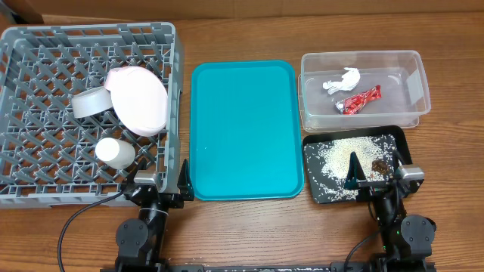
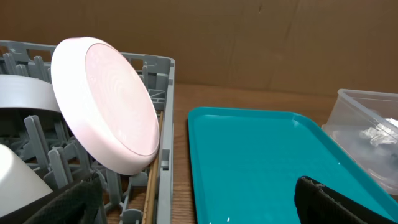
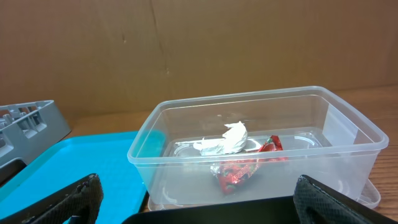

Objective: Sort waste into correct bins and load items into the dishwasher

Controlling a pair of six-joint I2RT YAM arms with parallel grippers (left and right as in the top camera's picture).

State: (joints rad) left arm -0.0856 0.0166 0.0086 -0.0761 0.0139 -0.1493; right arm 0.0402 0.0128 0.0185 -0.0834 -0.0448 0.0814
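The grey dishwasher rack (image 1: pixel 30 45) at the left holds the large white plate (image 1: pixel 140 100) on edge, a small bowl (image 1: pixel 92 102) and a white cup (image 1: pixel 115 152). In the left wrist view a thin wooden chopstick (image 2: pixel 152 186) lies along the rack wall (image 2: pixel 166 93), below the plate (image 2: pixel 106 102). The clear tub (image 1: pixel 363 54) holds the white tissue (image 1: pixel 342 80) and red wrapper (image 1: pixel 359 100). The black tray (image 1: pixel 404 143) holds rice (image 1: pixel 333 155) and a brown lump (image 1: pixel 378 165). My left gripper (image 1: pixel 161 180) and right gripper (image 1: pixel 376 175) both stand open and hold nothing.
The teal tray (image 1: pixel 242 128) lies bare between the rack and the bins. My left gripper (image 2: pixel 199 208) straddles the rack's right wall and the teal tray's edge (image 2: pixel 261 162). My right gripper (image 3: pixel 199 202) hangs over the black tray's near rim (image 3: pixel 249 211), facing the tub (image 3: pixel 186 162).
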